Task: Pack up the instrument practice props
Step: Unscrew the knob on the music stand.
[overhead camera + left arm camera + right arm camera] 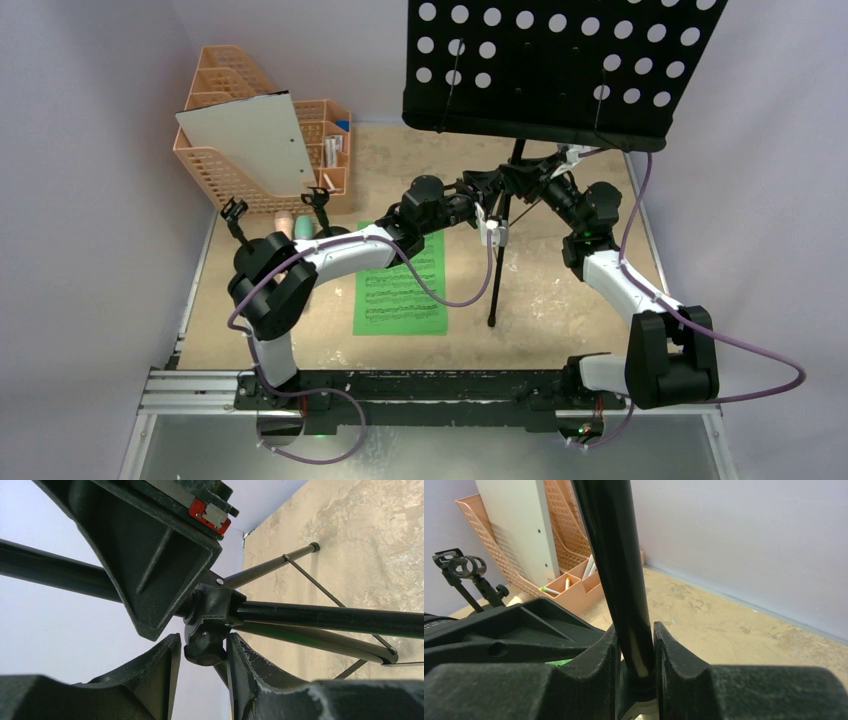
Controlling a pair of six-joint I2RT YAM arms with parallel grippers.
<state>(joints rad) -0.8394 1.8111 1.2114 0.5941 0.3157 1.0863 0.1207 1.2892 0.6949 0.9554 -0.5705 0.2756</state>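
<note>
The black hole-punched music desk stands on its tripod at the back of the table. My right gripper is shut on the stand's pole, both pads pressed against it. My left gripper is open around the black knob of the tripod collar: the right finger touches it and a thin gap shows at the left finger. Tripod legs spread over the table. A green sheet-music page lies flat under my left arm. Two small black holders stand at the left, by a pink microphone.
An orange mesh organizer stands at the back left with a grey-white board leaning in it. Purple cables loop beside both arms. The wall runs close behind the stand.
</note>
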